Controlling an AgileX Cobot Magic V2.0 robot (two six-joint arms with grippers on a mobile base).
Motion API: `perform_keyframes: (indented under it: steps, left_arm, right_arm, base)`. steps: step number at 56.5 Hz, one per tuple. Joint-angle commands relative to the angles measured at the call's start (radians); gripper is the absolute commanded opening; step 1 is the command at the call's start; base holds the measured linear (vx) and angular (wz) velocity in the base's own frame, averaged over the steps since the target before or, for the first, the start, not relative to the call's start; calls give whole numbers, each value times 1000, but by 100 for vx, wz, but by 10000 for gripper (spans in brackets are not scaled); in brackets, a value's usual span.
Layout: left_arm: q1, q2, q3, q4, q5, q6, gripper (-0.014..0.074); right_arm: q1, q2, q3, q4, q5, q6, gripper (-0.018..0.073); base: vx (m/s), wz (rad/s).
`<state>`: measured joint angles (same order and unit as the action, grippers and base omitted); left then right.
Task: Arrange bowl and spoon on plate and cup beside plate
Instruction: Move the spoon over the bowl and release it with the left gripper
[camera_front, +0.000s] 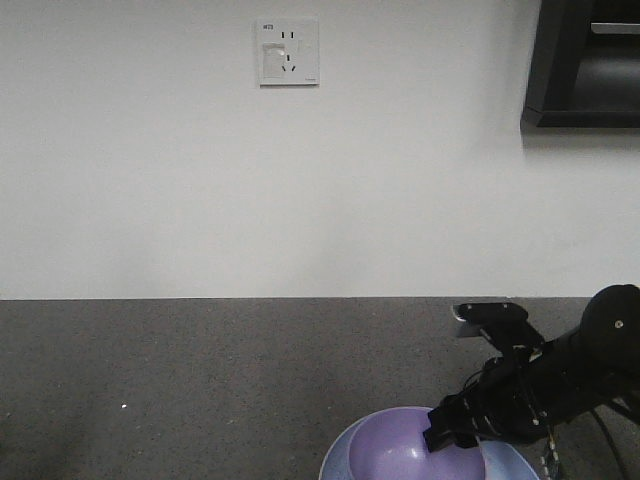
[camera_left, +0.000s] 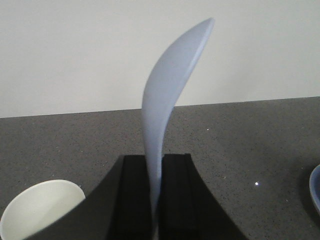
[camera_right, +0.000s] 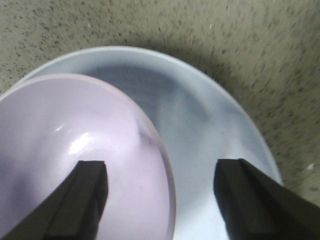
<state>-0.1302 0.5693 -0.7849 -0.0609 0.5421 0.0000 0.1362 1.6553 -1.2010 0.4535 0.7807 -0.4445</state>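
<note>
**Bowl on the plate, spoon up and waiting**

The right pincer (camera_right: 162, 170) is spread wide astride the bowl (camera_right: 65, 150) rim, one finger inside and one over the plate (camera_right: 210, 130). The bowl sits on the plate, pushed to its left side. That leaves bare plate on the right, probably room for the spoon.

The left pincer (camera_left: 156, 162) is pinching the spoon (camera_left: 167, 95) by its narrow end, pressed tight. The long axis runs straight out from the fingers, edge-on, and the far tip curls right. It is held clear above the bench (camera_left: 240, 140), likely ready to carry over. The cup (camera_left: 40, 207) stands near left with its mouth open upward, and a sliver of plate shows at the right.
</note>
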Motion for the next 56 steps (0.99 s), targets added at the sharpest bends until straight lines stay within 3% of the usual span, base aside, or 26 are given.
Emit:
perform_keyframes:
  steps: [1,6,11,14,22,30,38,56]
  left_arm:
    - [-6,4,-27,-34,-71,-12,-6]
    - [-6,9,-31,-78,-62,0,-6]
    - [-6,43,-64,-143,-4,91,-6]
    - [-6,72,-92,-189,39,163,-6]
    - [-6,203,-201,-356,171,397,-3]
    - [-6,391,-298,-596,250,587,0]
    - [-74,581,-378,-768,280,676,0]
    - [-338,958,-592,-768,313,640,0]
  right_arm:
    - [-4,-104,-56,-21,-20,-18,561]
    - [-4,-185,-63,-56,-5,8,538]
    - [-4,-272,-54,-104,22,98,456]
    - [-4,-338,-39,-147,27,133,356]
    - [-4,-507,50,-239,-3,162,-20]
    - [-4,-663,166,-247,-52,195,-13]
    - [-4,-759,257,-255,-71,214,-11]
    - [-4,-807,318,-273,-44,236,-11]
  base:
    - [0,0]
    - [0,0]
    - [0,0]
    - [0,0]
    - [0,0]
    - [0,0]
    - [0,0]
    - [0,0]
